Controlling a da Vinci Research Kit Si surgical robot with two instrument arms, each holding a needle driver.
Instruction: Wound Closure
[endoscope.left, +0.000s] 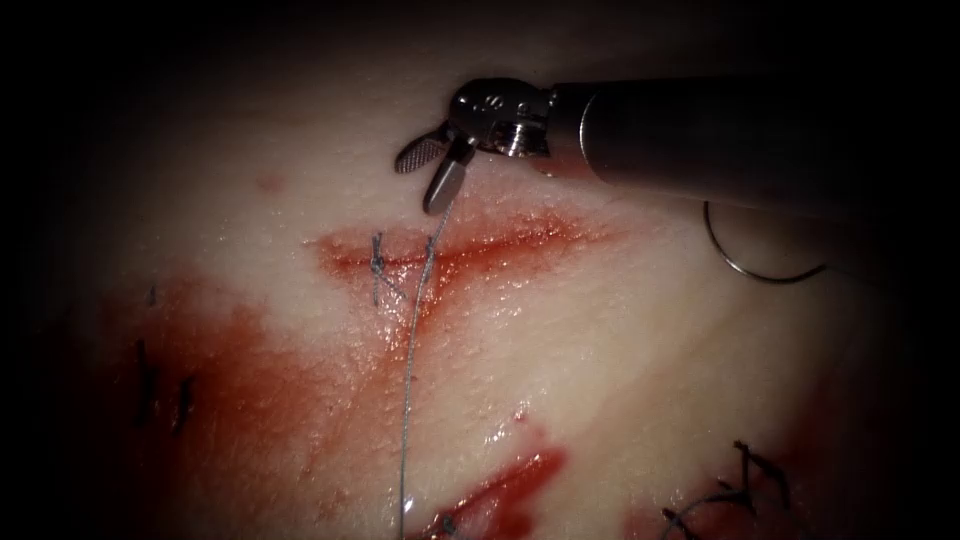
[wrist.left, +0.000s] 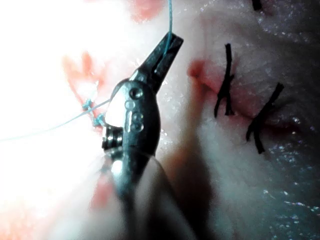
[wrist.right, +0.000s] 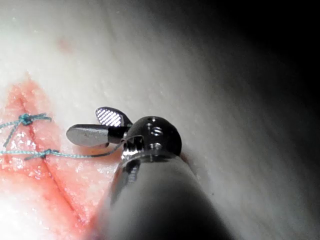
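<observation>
Tissue (endoscope.left: 620, 340) spans endoscope frame, wet, red fluid (endoscope.left: 230, 400) pooled lower left. Cut (endoscope.left: 450, 255) runs roughly left-right at centre, one knotted stitch (endoscope.left: 377, 265) near its left end. Right tool (endoscope.left: 432, 168) enters from upper right, jaws apart, empty, hovering just above cut. Needle (endoscope.left: 760, 262) lies free on tissue at right, under shaft, not in tissue. Thread (endoscope.left: 412, 370) runs from cut down to lower edge. Left tool (wrist.left: 167, 47) jaws clamped on thread. Older dark stitches (endoscope.left: 745, 485) lower right.

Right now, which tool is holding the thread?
The left tool, jaws shut on the thread. The right tool is open and holds nothing; the needle lies free on the tissue, right of the cut.
</observation>
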